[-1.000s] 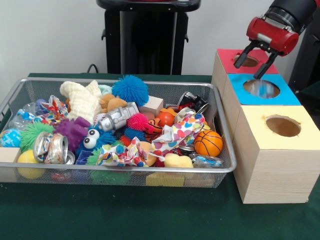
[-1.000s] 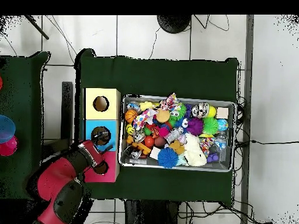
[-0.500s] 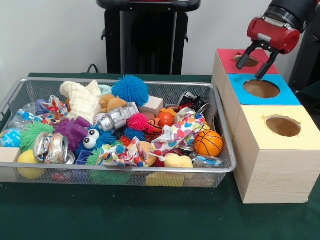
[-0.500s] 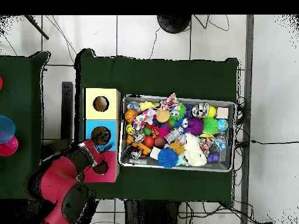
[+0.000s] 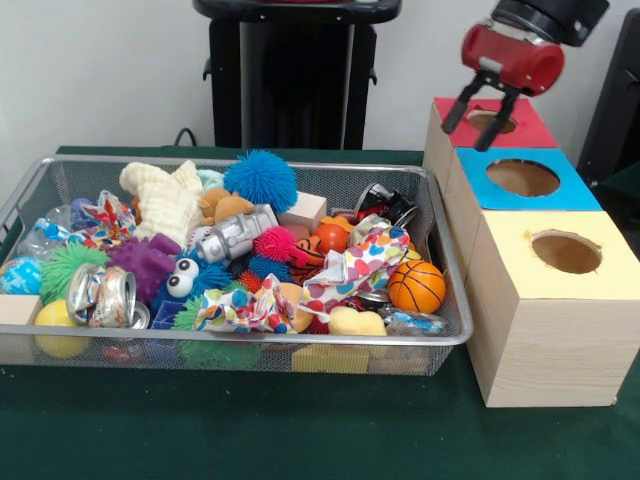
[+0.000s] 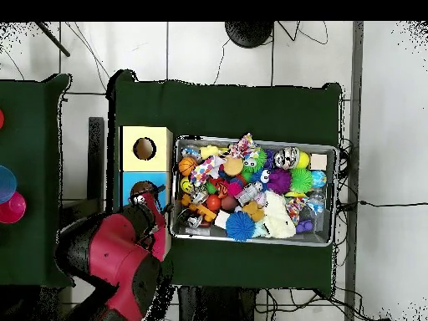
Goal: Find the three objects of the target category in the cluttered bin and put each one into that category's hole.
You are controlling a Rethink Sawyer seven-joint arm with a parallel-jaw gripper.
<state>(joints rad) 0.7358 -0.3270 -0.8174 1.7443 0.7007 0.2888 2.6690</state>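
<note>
The pincer (image 5: 479,113) is seen with its two fingers apart and nothing is held between them. It hangs above the red box (image 5: 520,128), at the side of that box which faces the bin. Half a second earlier it was placed further toward the blue box (image 5: 560,190) and a little lower; it has been lifted and shifted toward the wire bin (image 5: 440,335). From this it is judged that a drop into a hole is finished, or was abandoned, and that the arm is being sent back for the next search.

Just beyond the blue box the yellow box (image 5: 545,330) is found, each box with one round hole in its top.

To the other side of the pincer, and lower, the bin is filled with mixed toys. Nearest are some dark metal parts (image 5: 385,203) and a spotted cloth (image 5: 355,265); further out a small basketball (image 5: 416,286), a blue spiky ball (image 5: 261,178) and crushed cans (image 5: 100,295) are seen. Which category is wanted cannot be told. The things are piled and overlapping, so a clean grasp may be hindered.

The bin and boxes are carried by the green tabletop (image 5: 250,430).
</note>
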